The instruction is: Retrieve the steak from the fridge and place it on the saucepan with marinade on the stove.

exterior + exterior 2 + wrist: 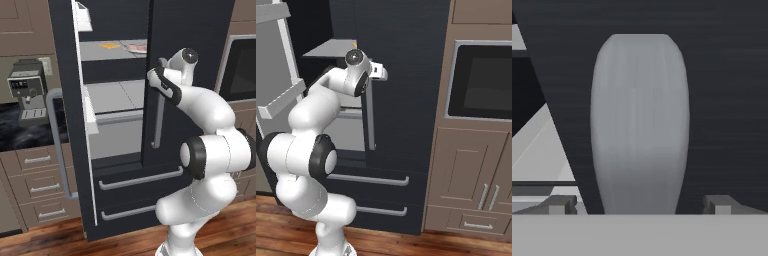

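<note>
Presently we see the fridge (pixel 190 30) with its left door (pixel 65 100) swung wide and its right door (pixel 406 75) shut. We find the steak (pixel 136 48) on the upper inner shelf (pixel 100 52), at the shelf's right edge where the shut door cuts it off, on a pale plate; a flat orange-yellow item (pixel 109 46) lies on the same shelf, apart from the steak and nearer the shelf's middle. We locate the tool (pixel 640 205) directly before the long grey handle (pixel 639 125) of the right door: in the hand view the handle stands between the two finger tips (pixel 559 204), which sit wide apart on either side of it without touching it, so we report the tool as released and grasping nothing. In the left base view the arm reaches up to that handle (pixel 158 115) at roughly the level of the upper shelf. Below the doors we note two drawers (pixel 140 192) with horizontal grey bars. On the counter (pixel 25 130) left of the fridge stands a coffee machine (pixel 27 90), near the counter's back edge. In the right base view a built-in oven (pixel 481 80) sits in wooden cabinetry (pixel 471 175) right of the fridge.
</note>
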Tool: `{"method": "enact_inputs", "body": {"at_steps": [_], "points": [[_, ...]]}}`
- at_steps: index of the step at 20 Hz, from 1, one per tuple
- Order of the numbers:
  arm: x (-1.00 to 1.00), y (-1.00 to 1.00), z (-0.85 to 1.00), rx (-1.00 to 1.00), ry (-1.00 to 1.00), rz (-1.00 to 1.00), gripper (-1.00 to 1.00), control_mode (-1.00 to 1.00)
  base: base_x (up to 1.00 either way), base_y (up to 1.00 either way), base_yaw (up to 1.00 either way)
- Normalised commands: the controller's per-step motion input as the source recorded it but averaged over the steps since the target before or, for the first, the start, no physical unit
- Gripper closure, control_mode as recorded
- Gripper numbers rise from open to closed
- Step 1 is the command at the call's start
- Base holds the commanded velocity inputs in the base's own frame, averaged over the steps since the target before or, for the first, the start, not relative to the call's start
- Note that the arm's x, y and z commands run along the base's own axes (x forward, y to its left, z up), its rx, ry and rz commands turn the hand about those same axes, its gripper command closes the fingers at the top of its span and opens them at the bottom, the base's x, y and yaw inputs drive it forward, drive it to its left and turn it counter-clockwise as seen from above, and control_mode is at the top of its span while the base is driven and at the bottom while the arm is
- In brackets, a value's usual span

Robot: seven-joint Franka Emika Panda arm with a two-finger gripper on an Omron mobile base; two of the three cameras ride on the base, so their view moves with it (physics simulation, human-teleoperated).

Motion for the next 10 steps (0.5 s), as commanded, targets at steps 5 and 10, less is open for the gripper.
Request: {"method": "enact_inputs", "body": {"at_steps": [5, 10], "points": [[0.00, 0.00, 0.00, 0.00, 0.00, 0.00, -1.00, -1.00, 0.00, 0.00, 0.00], [0.00, 0.00, 0.00, 0.00, 0.00, 0.00, -1.00, -1.00, 0.00, 0.00, 0.00]]}}
